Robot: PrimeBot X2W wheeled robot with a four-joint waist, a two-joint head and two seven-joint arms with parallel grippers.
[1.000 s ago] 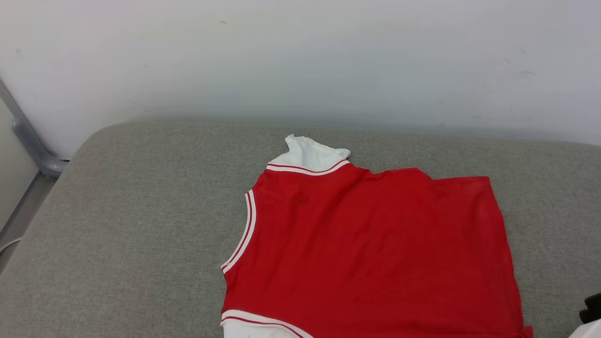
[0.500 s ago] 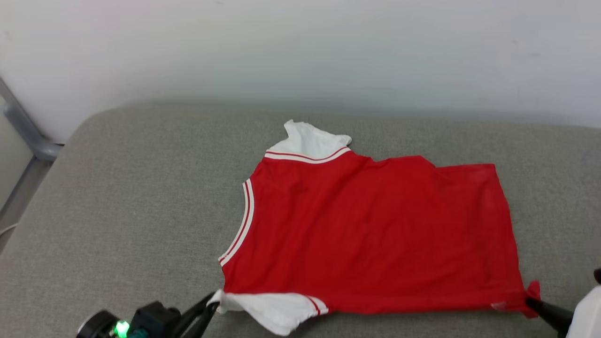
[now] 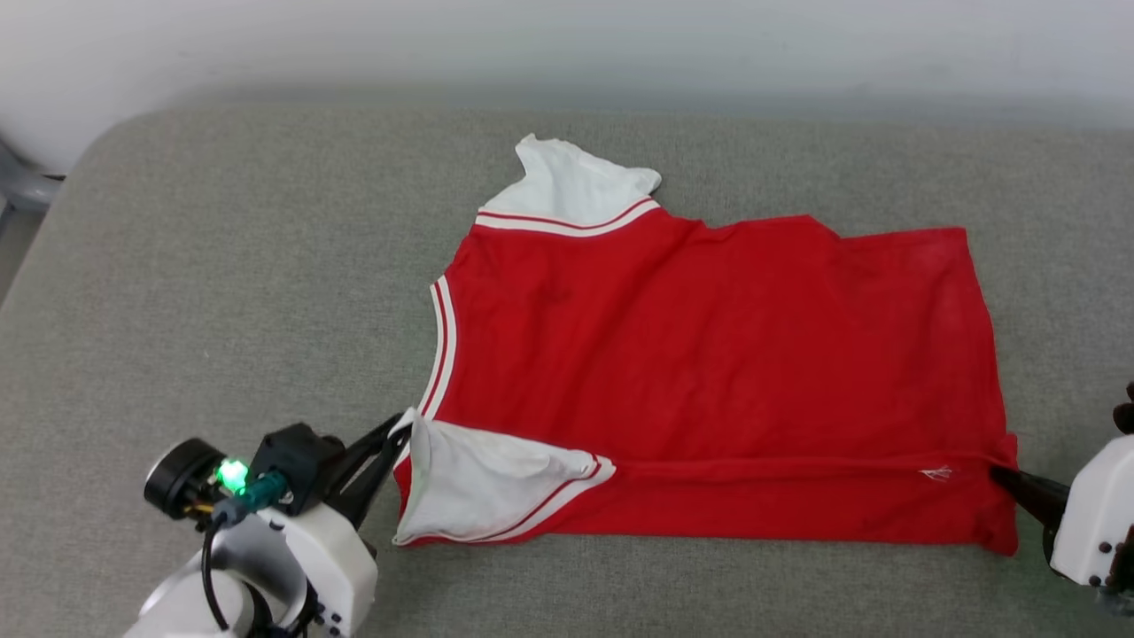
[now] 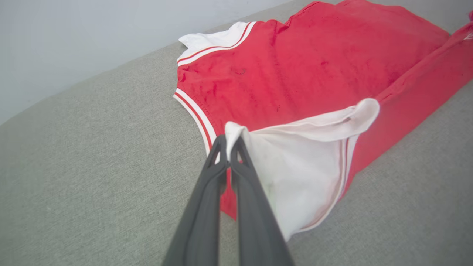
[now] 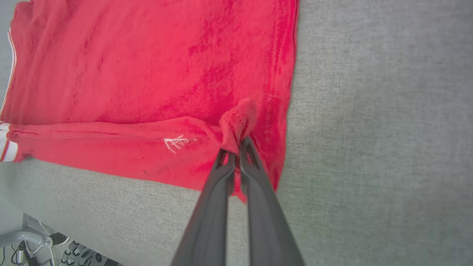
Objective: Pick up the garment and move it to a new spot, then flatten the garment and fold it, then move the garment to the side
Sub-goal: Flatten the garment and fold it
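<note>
step: likely folding near edge over | garment [image 3: 709, 354]: flat on grey surface [image 3: 221, 266], near strip doubled | left hand [image 3: 403, 432] pinches white sleeve [image 3: 478, 478] — right hand [image 3: 1005, 474] pinches hem corner [image 5: 238, 123] | advice: carry both level, edge taut, then release

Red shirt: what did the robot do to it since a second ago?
The left gripper and right gripper, both shut on the garment, carried its near edge toward the wall, folding a strip and the near sleeve over the red. The far sleeve and the rest stayed flat on the grey cushion. The camera tilted down too.
</note>
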